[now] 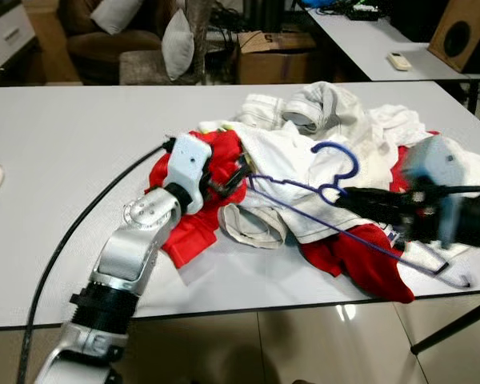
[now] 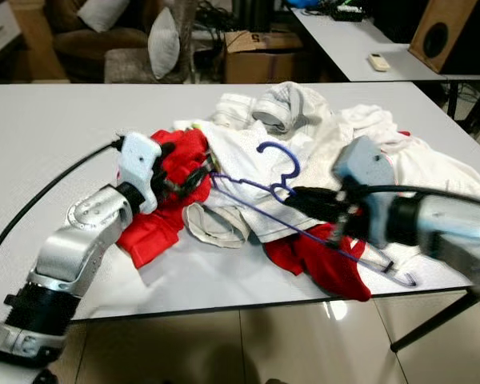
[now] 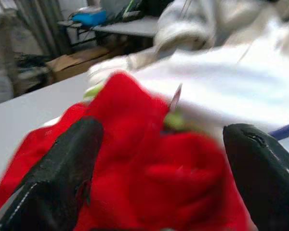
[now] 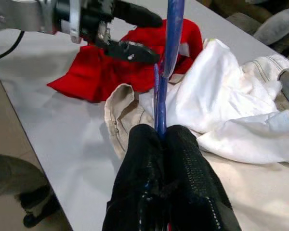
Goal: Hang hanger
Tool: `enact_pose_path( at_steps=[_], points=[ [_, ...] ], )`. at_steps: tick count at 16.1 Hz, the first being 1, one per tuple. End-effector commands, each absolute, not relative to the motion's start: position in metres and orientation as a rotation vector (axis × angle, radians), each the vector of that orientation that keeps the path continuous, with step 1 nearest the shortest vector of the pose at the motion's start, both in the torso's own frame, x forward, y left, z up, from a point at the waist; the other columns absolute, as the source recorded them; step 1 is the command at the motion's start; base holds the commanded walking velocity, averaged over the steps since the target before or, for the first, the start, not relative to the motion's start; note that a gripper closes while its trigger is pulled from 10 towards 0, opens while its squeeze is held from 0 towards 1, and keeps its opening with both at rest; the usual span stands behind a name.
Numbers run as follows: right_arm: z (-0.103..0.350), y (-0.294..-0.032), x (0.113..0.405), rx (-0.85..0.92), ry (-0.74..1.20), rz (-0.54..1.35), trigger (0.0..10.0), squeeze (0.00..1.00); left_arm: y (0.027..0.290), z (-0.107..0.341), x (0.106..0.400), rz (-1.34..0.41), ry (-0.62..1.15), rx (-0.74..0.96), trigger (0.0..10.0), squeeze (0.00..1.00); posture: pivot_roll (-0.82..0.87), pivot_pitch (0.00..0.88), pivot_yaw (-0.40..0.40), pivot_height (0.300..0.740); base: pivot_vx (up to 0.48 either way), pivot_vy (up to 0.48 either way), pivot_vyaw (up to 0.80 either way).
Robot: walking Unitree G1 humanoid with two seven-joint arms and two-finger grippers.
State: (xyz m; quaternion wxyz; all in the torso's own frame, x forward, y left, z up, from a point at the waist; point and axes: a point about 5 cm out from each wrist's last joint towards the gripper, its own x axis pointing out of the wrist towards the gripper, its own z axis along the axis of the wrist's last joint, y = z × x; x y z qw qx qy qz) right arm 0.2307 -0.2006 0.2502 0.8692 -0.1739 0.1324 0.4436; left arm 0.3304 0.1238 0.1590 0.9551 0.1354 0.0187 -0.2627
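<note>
white counter [image 1: 64, 160] fills my head view, with sofas, pillows and a cardboard box [image 1: 274, 56] behind it, a second table at the back right carrying a remote [image 1: 398, 60], and a speaker [image 1: 462, 32] in the far corner. at the counter's left edge i see a bit of something white. a black cable [image 1: 80, 220] runs along my left arm to the wrist.

my left claw [image 1: 228, 178] sits at the left side of the clothes pile, its fingers spread wide over red cloth [image 3: 149, 178]; in the left wrist view one finger [image 3: 62, 178] is on each side of the red fabric, not closed on it. the claw's tips are near the left end of the hanger [image 1: 336, 210]. just below that lies a beige garment [image 1: 252, 224] with a round opening.

white clothes [image 1: 320, 136] are heaped in the middle of the pile, more red cloth showing at its near right edge. the blue hanger lies across the heap, hook up over the white cloth, its long wire slanting down to the right toward the counter's front edge.

my right claw [image 1: 344, 196] comes in from the right, blurred in the head view. in the right wrist view its two fingers [image 4: 183, 183] are pressed together on the hanger's blue wire, holding it near the base of the hook.
</note>
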Motion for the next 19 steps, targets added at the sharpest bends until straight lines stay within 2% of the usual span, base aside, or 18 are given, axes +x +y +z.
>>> enact_pose_path(
  at_steps=[1, 5, 9, 11, 13, 16, 19],
  points=[
    [0.264, -0.205, 0.223, -0.397, 0.259, 0.962, 10.0, 0.00, 0.133, 0.153, 0.337, -0.473, 0.054, 0.415, 10.0, 0.00, -0.16, 0.000, 0.018, 0.740, 0.000, 0.000, 0.00],
    [0.292, -0.224, 0.219, -0.366, 0.200, 0.928, 10.0, 0.00, 0.165, 0.163, 0.353, -0.243, 0.017, 0.432, 10.0, 0.00, -0.16, 0.000, 0.014, 0.740, 0.000, 0.000, 0.00],
    [0.298, -0.226, 0.213, -0.268, 0.108, 0.971, 10.0, 0.00, 0.183, 0.168, 0.357, -0.193, -0.014, 0.379, 10.0, 0.00, -0.14, 0.000, 0.011, 0.740, 0.000, 0.000, 0.00],
    [0.310, -0.233, 0.219, -0.199, -0.016, 0.915, 10.0, 0.00, 0.193, 0.168, 0.358, -0.160, -0.011, 0.382, 10.0, 0.00, -0.14, 0.000, 0.013, 0.740, 0.000, 0.000, 0.00],
    [0.327, -0.240, 0.233, -0.118, -0.176, 0.789, 10.0, 0.00, 0.201, 0.177, 0.358, -0.139, -0.047, 0.331, 10.0, 0.00, -0.14, 0.000, 0.017, 0.740, 0.000, 0.000, 0.00],
    [0.314, -0.227, 0.234, -0.078, -0.151, 0.845, 10.0, 0.00, 0.200, 0.201, 0.355, -0.243, -0.179, 0.133, 10.0, 0.00, -0.14, 0.000, 0.020, 0.740, 0.000, 0.000, 0.00],
    [0.307, -0.222, 0.238, -0.052, -0.138, 0.829, 10.0, 0.00, 0.200, 0.202, 0.351, -0.281, -0.181, 0.180, 10.0, 0.00, -0.13, 0.000, 0.020, 0.740, 0.000, 0.000, 0.00]
  ],
)
